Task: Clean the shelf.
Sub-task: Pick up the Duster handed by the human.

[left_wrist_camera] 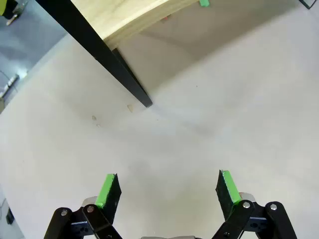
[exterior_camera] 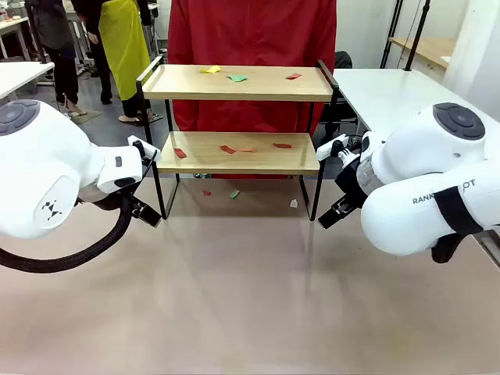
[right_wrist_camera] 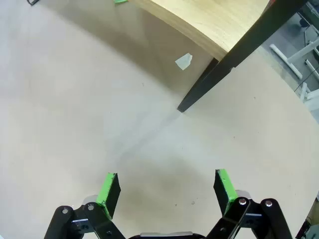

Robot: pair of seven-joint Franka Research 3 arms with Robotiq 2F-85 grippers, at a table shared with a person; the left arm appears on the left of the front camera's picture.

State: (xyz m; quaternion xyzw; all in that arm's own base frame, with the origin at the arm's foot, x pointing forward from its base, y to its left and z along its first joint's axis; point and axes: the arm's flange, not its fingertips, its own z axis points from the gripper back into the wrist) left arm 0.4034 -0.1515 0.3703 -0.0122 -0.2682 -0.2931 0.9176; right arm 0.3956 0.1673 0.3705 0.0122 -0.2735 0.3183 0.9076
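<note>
Two light wood boards on a thin black metal frame make up the shelf (exterior_camera: 258, 83). In the front view it stands toward the far side of the pale counter (exterior_camera: 250, 297), before a person in a red coat (exterior_camera: 250, 31). Its long axis runs left to right across your view. The open front faces you, and raised rails close the short ends. Small paper scraps (exterior_camera: 237, 77), red, green and yellow, lie on both boards and on the counter beneath. Your white left arm (exterior_camera: 47, 172) and white right arm (exterior_camera: 430, 195) flank it.

Left wrist view: your left claw (left_wrist_camera: 167, 183) is spread wide and holds nothing, low over bare counter, near a black front leg (left_wrist_camera: 124, 79).

Right wrist view: your right claw (right_wrist_camera: 167, 181) is likewise wide and empty, near the other front leg (right_wrist_camera: 219, 79). A white paper scrap (right_wrist_camera: 183, 61) lies near that leg.

Nothing looks gathered yet, I judge. Enter through the open front, never over the rails, and take one scrap at a time. Flat paper will likely slip, so set both green pads (right_wrist_camera: 107, 186) on the surface either side before closing.
</note>
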